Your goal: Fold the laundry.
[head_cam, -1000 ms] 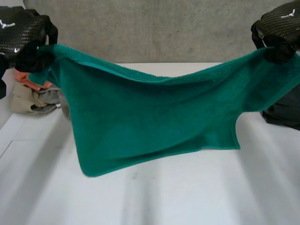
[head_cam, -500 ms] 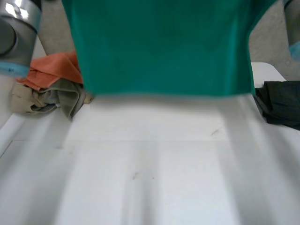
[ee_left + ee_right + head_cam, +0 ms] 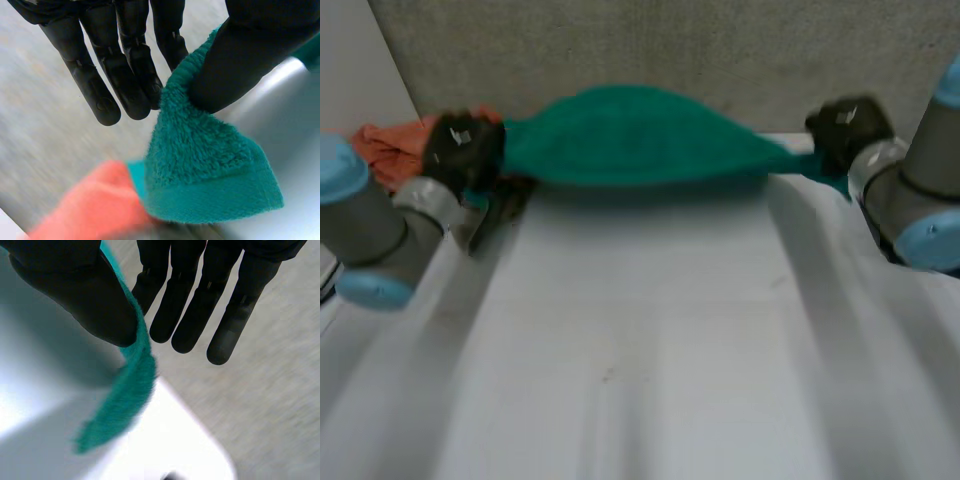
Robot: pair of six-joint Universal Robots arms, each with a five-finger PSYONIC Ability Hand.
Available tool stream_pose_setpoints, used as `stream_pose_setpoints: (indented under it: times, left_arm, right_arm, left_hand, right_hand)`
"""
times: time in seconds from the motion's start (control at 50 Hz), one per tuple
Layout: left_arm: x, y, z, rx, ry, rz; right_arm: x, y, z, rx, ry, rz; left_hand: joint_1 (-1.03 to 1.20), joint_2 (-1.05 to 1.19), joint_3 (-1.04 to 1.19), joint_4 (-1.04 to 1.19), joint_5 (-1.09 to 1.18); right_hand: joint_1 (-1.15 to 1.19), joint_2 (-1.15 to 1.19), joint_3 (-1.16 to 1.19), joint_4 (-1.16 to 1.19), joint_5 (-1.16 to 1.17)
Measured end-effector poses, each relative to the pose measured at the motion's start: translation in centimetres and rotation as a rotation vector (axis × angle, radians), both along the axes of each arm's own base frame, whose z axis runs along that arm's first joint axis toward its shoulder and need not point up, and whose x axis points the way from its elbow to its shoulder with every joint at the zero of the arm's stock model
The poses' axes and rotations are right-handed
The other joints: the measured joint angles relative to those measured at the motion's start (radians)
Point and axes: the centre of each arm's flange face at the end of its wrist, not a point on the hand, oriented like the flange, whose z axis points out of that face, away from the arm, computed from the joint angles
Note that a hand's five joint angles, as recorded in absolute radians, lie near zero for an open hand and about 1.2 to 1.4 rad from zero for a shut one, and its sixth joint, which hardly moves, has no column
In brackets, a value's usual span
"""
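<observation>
Over the table, left hand and right hand each pinch one end of the green towel.

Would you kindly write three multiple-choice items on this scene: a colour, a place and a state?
1. The towel is: A white; B black; C green.
2. The orange cloth lies: A atop the towel; B beside the left hand; C on the floor.
3. The right hand: A pinches the towel; B hangs empty; C lies flat, open.
Answers: 1 C, green in every view; 2 B, it shows just behind that hand; 3 A, thumb and fingers clamp its edge.
</observation>
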Motion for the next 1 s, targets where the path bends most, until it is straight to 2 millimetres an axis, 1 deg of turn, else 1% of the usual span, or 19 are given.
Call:
stream_pose_setpoints:
  times: [0.02,0.04,0.06,0.12,0.14,0.2,0.3,0.32,0.36,0.44,0.56,0.62,0.66,0.68,0.72,0.78,0.8,0.88,1.0]
  left_arm:
    - [0.0,0.0,0.0,0.0,0.0,0.0]
    - [0.2,1.4,-2.0,0.065,-0.054,-0.006]
    - [0.3,2.2,-2.8,0.095,-0.085,-0.009]
    - [0.9,5.2,-4.2,0.181,-0.192,-0.018]
    - [1.2,6.3,-4.4,0.207,-0.229,-0.023]
    - [2.1,9.9,-4.4,0.287,-0.339,-0.039]
    - [4.1,16.0,-3.6,0.432,-0.491,-0.069]
    - [4.3,16.6,-3.5,0.449,-0.504,-0.071]
    - [5.1,18.7,-3.1,0.516,-0.547,-0.084]
    - [5.8,20.1,-2.4,0.568,-0.586,-0.098]
    - [5.8,18.8,-1.6,0.526,-0.595,-0.087]
    - [5.3,15.6,-1.9,0.417,-0.585,-0.064]
    - [5.0,14.5,-2.1,0.382,-0.582,-0.057]
    - [4.8,13.4,-2.5,0.35,-0.578,-0.052]
    - [4.4,12.1,-2.9,0.315,-0.574,-0.046]
    - [3.6,9.6,-3.6,0.251,-0.561,-0.042]
    - [3.3,9.1,-3.7,0.239,-0.557,-0.041]
    - [2.4,6.4,-3.9,0.194,-0.526,-0.03]
    - [1.6,2.7,-4.1,0.164,-0.481,0.013]
  right_arm:
    - [0.0,0.0,0.0,0.0,0.0,0.0]
    - [-0.3,0.9,-2.3,0.078,0.062,0.004]
    - [-0.4,1.4,-3.2,0.109,0.088,0.007]
    - [-1.1,3.4,-5.5,0.22,0.178,0.017]
    - [-1.3,4.1,-5.8,0.253,0.206,0.02]
    - [-2.3,6.8,-5.7,0.339,0.288,0.033]
    - [-5.1,12.0,-4.0,0.47,0.456,0.055]
    - [-5.3,12.3,-4.0,0.477,0.466,0.057]
    - [-6.8,14.2,-3.7,0.535,0.556,0.075]
    - [-7.9,15.3,-3.6,0.562,0.627,0.093]
    - [-8.1,14.4,-3.5,0.524,0.623,0.073]
    - [-7.5,11.6,-4.3,0.467,0.559,0.032]
    - [-7.3,10.7,-4.7,0.452,0.539,0.022]
    - [-6.9,9.5,-5.3,0.433,0.512,0.013]
    - [-6.4,8.4,-5.8,0.412,0.486,0.005]
    - [-5.2,5.8,-6.7,0.348,0.421,-0.013]
    - [-5.1,5.6,-6.8,0.34,0.413,-0.014]
    - [-3.5,2.7,-7.2,0.231,0.346,-0.024]
    - [-1.9,0.4,-7.3,0.114,0.311,-0.019]
  left_hand:
    - [0.0,0.0,0.0,0.0,0.0]
    - [0.0,0.0,0.0,0.0,0.0]
    - [0.0,0.0,0.0,0.0,0.0]
    - [0.0,0.0,0.0,0.0,0.0]
    - [0.0,0.0,0.0,0.0,0.0]
    - [0.0,0.0,0.0,0.0,0.0]
    - [0.0,0.0,0.0,0.0,0.0]
    - [0.0,0.0,0.0,0.0,0.0]
    - [0.0,0.0,0.0,0.0,0.0]
    - [0.0,0.0,0.0,0.0,0.0]
    - [0.0,0.0,0.0,0.0,0.0]
    - [0.0,0.0,0.0,0.0,0.0]
    - [0.0,0.0,0.0,0.0,0.0]
    - [0.0,0.0,0.0,0.0,0.0]
    - [0.0,0.0,0.0,0.0,0.0]
    - [0.0,0.0,0.0,0.0,0.0]
    - [0.0,0.0,0.0,0.0,0.0]
    - [0.0,0.0,0.0,0.0,0.006]
    - [0.0,0.0,0.0,0.0,0.007]
  right_hand:
    - [0.0,0.0,0.0,0.0,0.0]
    - [0.0,0.0,0.0,0.0,0.0]
    - [0.0,0.0,0.0,0.0,0.0]
    - [0.0,0.0,0.0,0.0,0.0]
    - [0.0,0.0,0.0,0.0,0.0]
    - [0.0,0.0,0.0,0.0,0.0]
    - [0.0,0.0,0.0,0.0,0.0]
    - [0.0,0.0,0.0,0.0,0.0]
    - [0.0,0.0,0.0,0.0,0.006]
    - [0.0,0.0,0.0,0.0,0.012]
    - [0.0,0.0,0.0,0.0,0.014]
    - [0.0,0.0,0.0,0.0,0.02]
    - [0.0,0.0,0.0,0.0,0.022]
    - [0.0,0.0,0.0,0.0,0.023]
    - [0.0,0.0,0.0,0.0,0.024]
    - [0.0,0.0,0.0,0.0,0.027]
    - [0.0,0.0,0.0,0.0,0.027]
    - [0.0,0.0,0.0,0.0,0.031]
    - [0.0,0.0,0.0,0.0,0.031]
